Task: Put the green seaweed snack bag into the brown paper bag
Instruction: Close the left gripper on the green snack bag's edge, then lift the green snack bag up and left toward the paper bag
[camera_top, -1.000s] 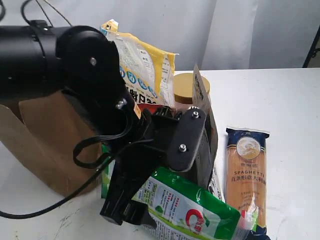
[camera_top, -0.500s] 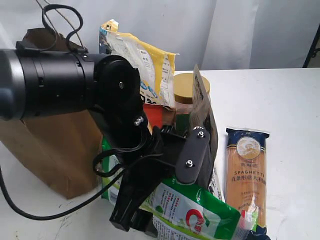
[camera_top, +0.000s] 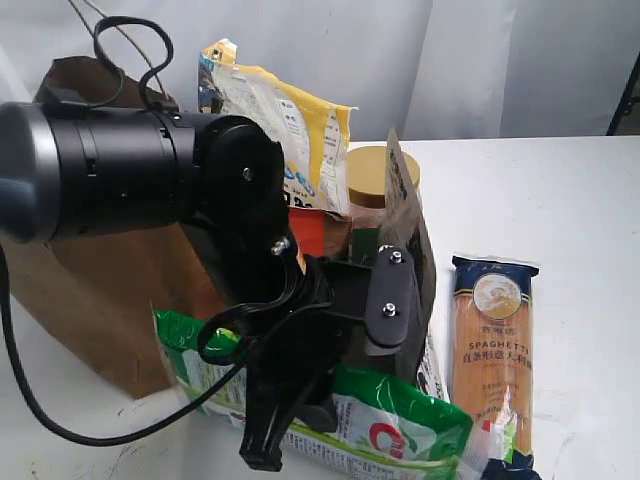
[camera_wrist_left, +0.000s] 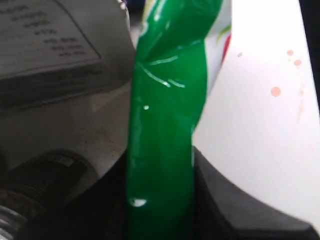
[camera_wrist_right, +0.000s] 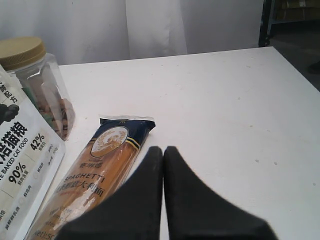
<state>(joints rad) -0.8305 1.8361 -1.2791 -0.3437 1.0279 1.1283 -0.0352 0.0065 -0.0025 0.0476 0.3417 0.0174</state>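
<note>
**Grasp and target.** Nearest the camera, the left claw (camera_top: 268, 445) was clamped on the green snack bag (camera_top: 400, 425), held low at the front of the desk (camera_top: 560, 190) with its long axis roughly 9 to 3 o'clock. The brown paper bag (camera_top: 100, 280) stood behind, its mouth at about 11 o'clock from that claw. The right claw (camera_wrist_right: 162, 165), pressed together and empty, hung by the spaghetti packet (camera_wrist_right: 100, 170), farther from the paper bag.

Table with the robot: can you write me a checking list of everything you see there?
Surface: white table, a few small reddish spots.
Job's things: green seaweed snack bag is pinched, not yet inside the brown paper bag standing beside it.
Clutter: spaghetti packet, yellow-and-white bag, gold-lidded jar, cat-food pouch.
Grippers: left gripper shut on the snack bag; right gripper shut, empty.
Cables: black cable hangs in a loop.
Surroundings: white curtain.
</note>
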